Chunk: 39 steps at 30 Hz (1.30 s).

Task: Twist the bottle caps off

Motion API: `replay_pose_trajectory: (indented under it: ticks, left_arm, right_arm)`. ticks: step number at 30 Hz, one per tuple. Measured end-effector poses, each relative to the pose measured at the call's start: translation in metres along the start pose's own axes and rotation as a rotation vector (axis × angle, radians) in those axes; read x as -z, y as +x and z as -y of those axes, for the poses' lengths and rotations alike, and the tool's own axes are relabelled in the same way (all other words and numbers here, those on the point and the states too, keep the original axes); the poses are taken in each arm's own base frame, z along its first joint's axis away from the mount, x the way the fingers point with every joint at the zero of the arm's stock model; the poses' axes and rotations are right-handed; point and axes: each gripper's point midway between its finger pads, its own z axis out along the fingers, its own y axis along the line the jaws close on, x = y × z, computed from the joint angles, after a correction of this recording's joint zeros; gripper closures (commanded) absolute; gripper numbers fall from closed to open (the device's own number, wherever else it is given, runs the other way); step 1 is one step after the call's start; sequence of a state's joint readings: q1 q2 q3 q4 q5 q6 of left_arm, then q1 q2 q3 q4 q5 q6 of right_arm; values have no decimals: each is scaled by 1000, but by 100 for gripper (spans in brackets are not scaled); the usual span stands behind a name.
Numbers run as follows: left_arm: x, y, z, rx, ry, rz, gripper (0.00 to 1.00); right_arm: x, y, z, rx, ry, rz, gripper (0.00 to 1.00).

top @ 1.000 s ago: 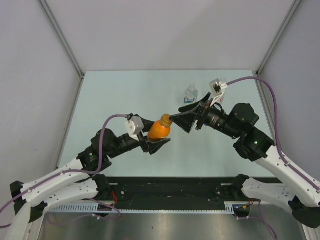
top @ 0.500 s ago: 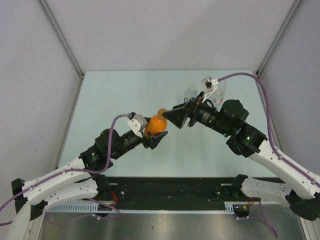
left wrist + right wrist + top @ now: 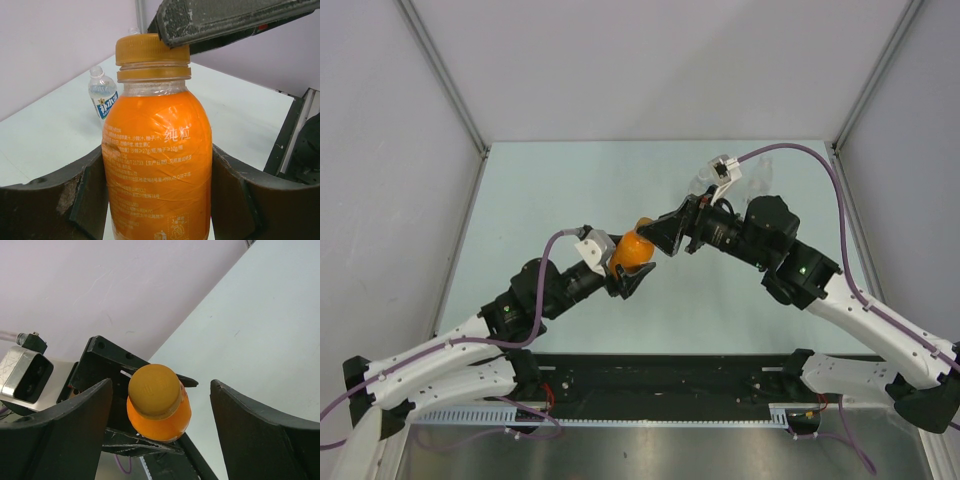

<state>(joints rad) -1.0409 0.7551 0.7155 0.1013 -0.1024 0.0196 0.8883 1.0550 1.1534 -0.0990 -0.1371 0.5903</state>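
Your left gripper (image 3: pixel 157 200) is clamped on the orange bottle (image 3: pixel 157 160), one finger (image 3: pixel 75 200) pressed to each side of the lower body. The bottle is upright in the left wrist view, held above the table (image 3: pixel 550 200) near its middle. The orange cap (image 3: pixel 150 49) is on, seated above the neck ring.

Your right gripper (image 3: pixel 161 390) meets the cap end-on. Its jaws are wide, one finger each side, with a gap showing on both sides in the right wrist view. From the left wrist, one right finger (image 3: pixel 225 20) lies across the cap's top edge; touching or just in front, can't tell.

Beyond that, the clear bottle with blue label (image 3: pixel 102 97) stands on the table, uncapped, well apart from the held bottle.
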Motion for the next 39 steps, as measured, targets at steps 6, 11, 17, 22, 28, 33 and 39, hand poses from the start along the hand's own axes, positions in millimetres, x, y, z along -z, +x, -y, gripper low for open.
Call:
replay_pose_trajectory:
  ticks: [6, 11, 17, 22, 28, 33, 39]
  left_arm:
    - [0, 0, 0, -8, 1, 0, 100]
    - [-1, 2, 0, -8, 2, -5, 100]
    - [-2, 5, 1, -9, 2, -15, 100]
    - [-2, 7, 1, -9, 2, -19, 100]
    - [-2, 8, 2, -7, 11, -19, 100]
    - [3, 1, 19, 43, 115, -2, 100]
    - [19, -28, 68, 172, 460, 27, 100]
  right_arm:
    - [-1, 0, 1, 7, 1, -1, 26]
    - [-5, 4, 3, 10, 6, -12, 34]
    - [-6, 5, 4, 20, 3, -19, 55]
    - [-6, 6, 4, 31, 2, -24, 83]
    - [-5, 8, 2, 53, -18, -36, 100]
    - [6, 10, -12, 131, -100, -60, 100]
    - [45, 7, -57, 307, -348, -74, 100]
